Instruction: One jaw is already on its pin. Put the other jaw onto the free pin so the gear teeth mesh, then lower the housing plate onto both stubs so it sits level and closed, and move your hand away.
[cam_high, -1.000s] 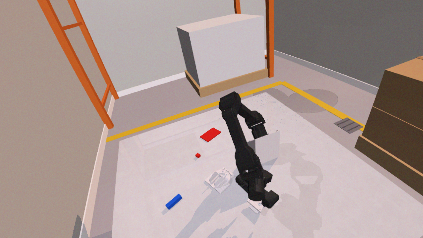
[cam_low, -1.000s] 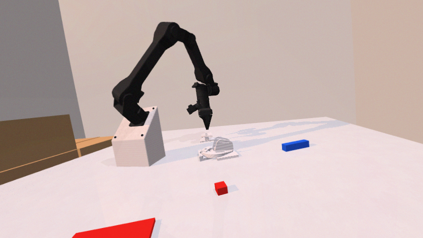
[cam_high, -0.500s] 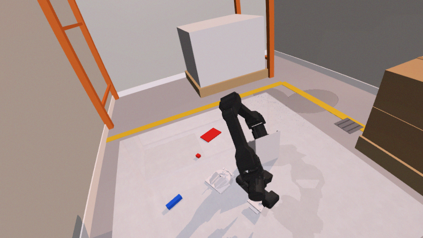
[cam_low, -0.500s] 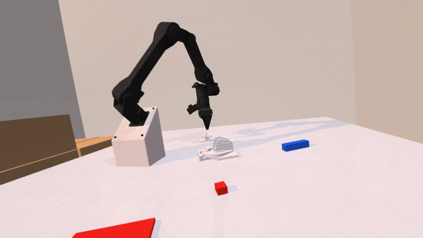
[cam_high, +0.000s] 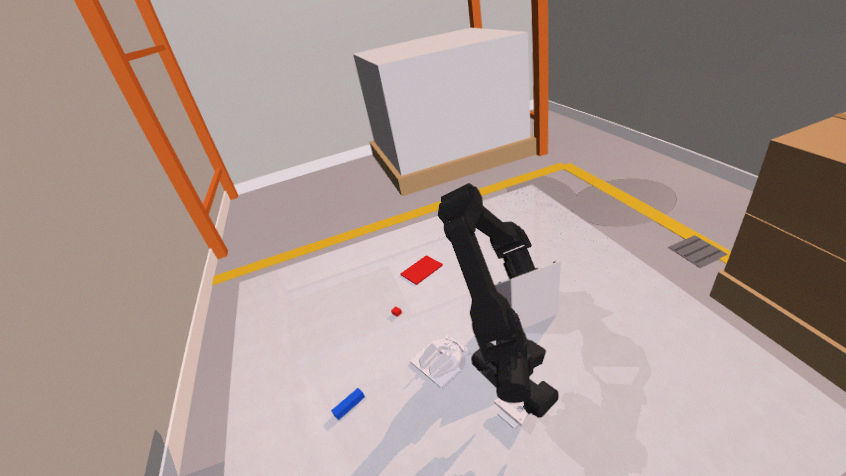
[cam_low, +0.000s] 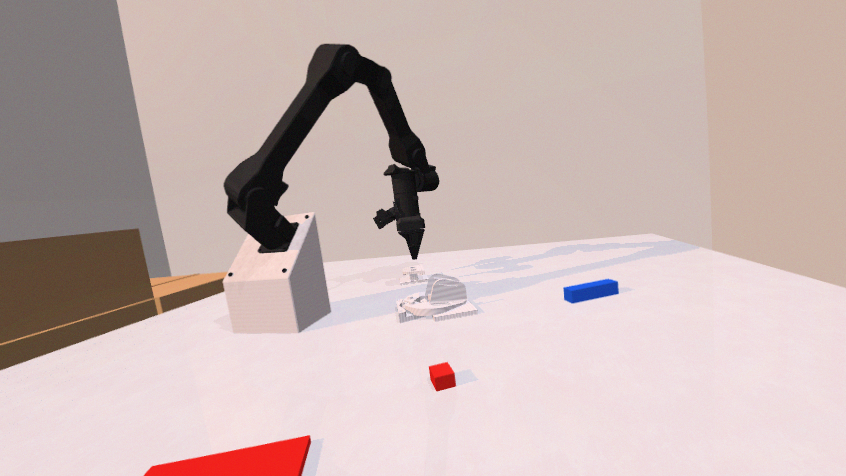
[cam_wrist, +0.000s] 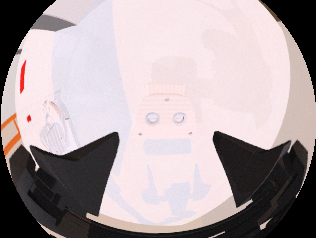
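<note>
My gripper is open with nothing between the fingers, pointing down. It hangs above a small pale piece with two round features and a ribbed edge, seen centred just beyond the fingertips in the wrist view. I cannot tell for certain whether this is the housing plate. A white assembly with curved, jaw-like parts lies on a flat base, at the left in the wrist view. Its pins, teeth and the seating of each jaw are too small and pale to tell.
A blue bar, a small red cube and a flat red plate lie on the pale surface. The arm's white pedestal stands beside the assembly.
</note>
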